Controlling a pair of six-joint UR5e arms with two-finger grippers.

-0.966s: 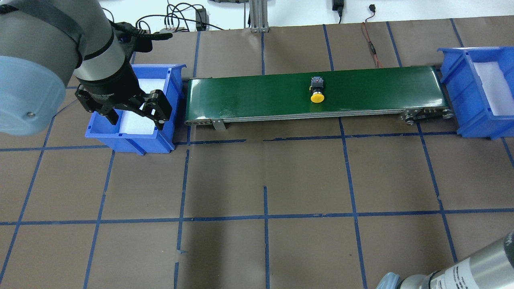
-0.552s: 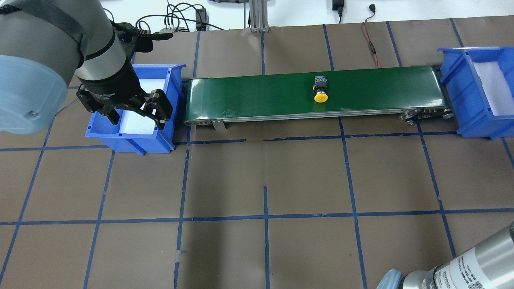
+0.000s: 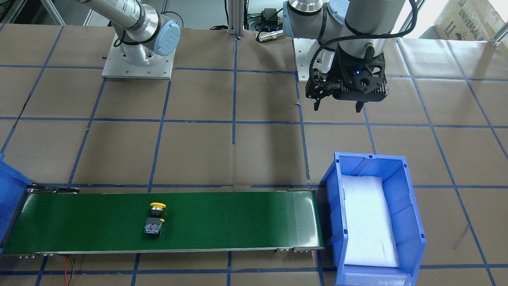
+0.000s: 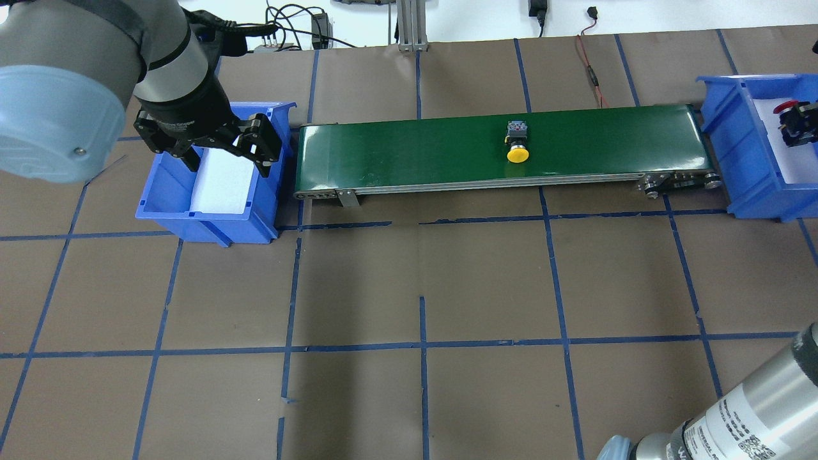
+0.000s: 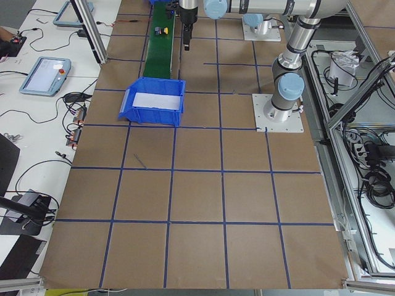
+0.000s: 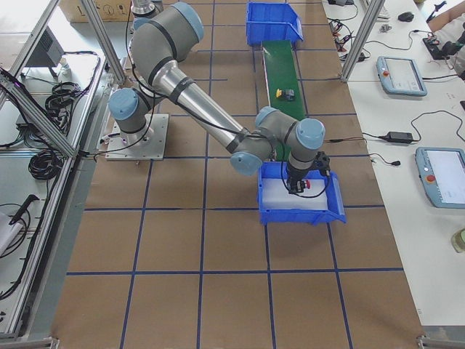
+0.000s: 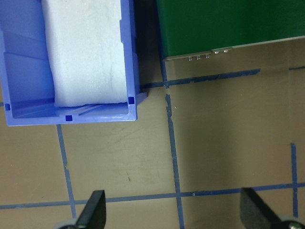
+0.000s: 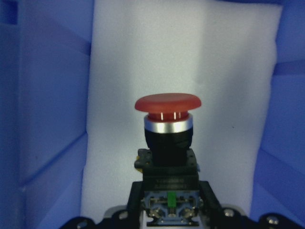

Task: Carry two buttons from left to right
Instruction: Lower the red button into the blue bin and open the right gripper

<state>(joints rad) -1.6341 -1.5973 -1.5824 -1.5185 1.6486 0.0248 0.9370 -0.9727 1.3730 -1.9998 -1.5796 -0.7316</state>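
Right pincer (image 4: pixel 799 124) of mine is clenched on the red button (image 8: pixel 167 129). I grip it by its contact block, and the red cap points forward, away from my wrist. I hold it above the white foam (image 8: pixel 190 57) inside the right bin (image 4: pixel 735 147), not touching the foam as far as I can judge. So this first button is at its goal, and I believe it only remains to release it. The left pincer (image 4: pixel 227 153) is released, with the jaws wide apart and nothing between them. It hangs by the near end of the left bin (image 4: pixel 211 227), where I see only foam. The yellow button (image 4: pixel 516 144) lies on the green belt (image 4: pixel 409 153), a little beyond the middle towards the right bin. It is well apart from both pincers and about equally distant from each. Its long axis lies across the belt, the yellow cap towards my side and the grey-blue block towards the far edge. From the right pincer it lies to my left, along the belt. To my judgement the right arm should take it near the right end of the belt, with the jaws closing across the black barrel. The brown table (image 4: pixel 486 281) between us carries nothing that blocks this way.
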